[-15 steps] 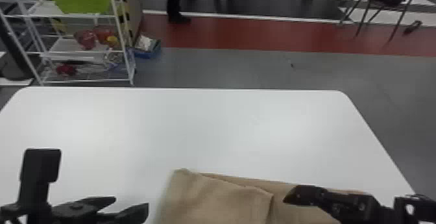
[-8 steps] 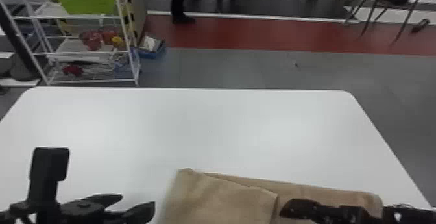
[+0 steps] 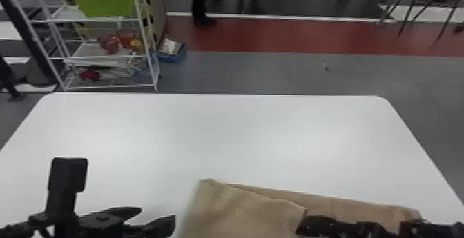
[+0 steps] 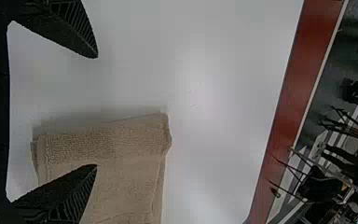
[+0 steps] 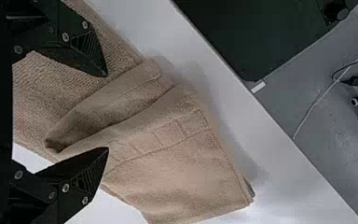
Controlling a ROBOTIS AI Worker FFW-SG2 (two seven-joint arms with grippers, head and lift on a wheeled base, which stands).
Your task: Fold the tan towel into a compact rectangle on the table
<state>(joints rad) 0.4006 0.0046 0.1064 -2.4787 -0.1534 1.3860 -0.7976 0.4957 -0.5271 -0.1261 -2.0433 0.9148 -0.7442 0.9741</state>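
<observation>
Tan towel (image 3: 241, 209), head view, bottom centre: part-folded, further fold likely underway. Left end effector (image 4: 96, 111), right end effector (image 5: 106, 112): fingers apart. Next: pinch raised layer.

The light was bright, leaving pale patches of glare on the white table (image 3: 221, 134) and soft shadows (gentle, blurry-edged ones) along the towel (image 4: 121, 140).
</observation>
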